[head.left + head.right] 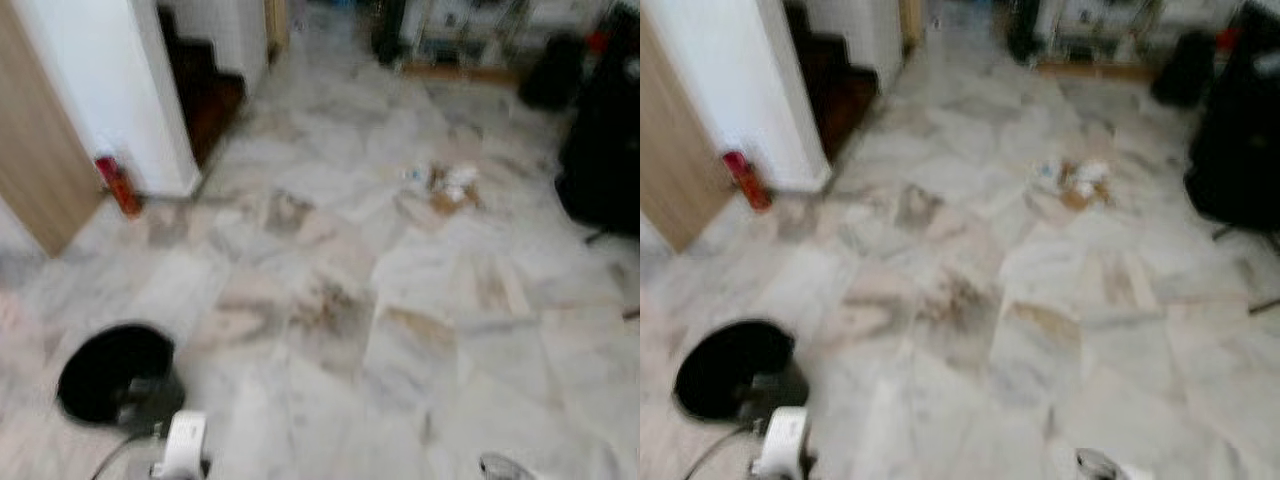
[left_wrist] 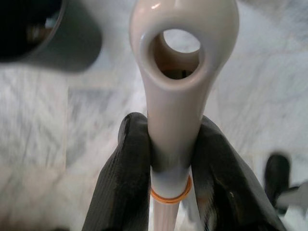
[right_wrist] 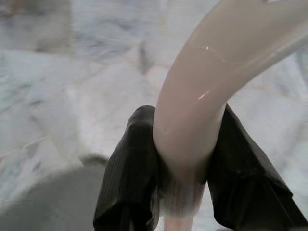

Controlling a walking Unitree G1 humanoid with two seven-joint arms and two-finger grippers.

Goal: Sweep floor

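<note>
Both eye views are blurred. A small pile of white and brown litter lies on the marble floor, well ahead and to the right. My left gripper is shut on a cream handle that has a hole in its rounded end and an orange ring lower down. The top of that handle shows at the bottom left of the left eye view. My right gripper is shut on a curved cream handle held above the floor.
A round black container stands on the floor by my left side. A red extinguisher leans at a white wall corner next to a wooden panel. Dark furniture stands at the right, and shelves line the far side.
</note>
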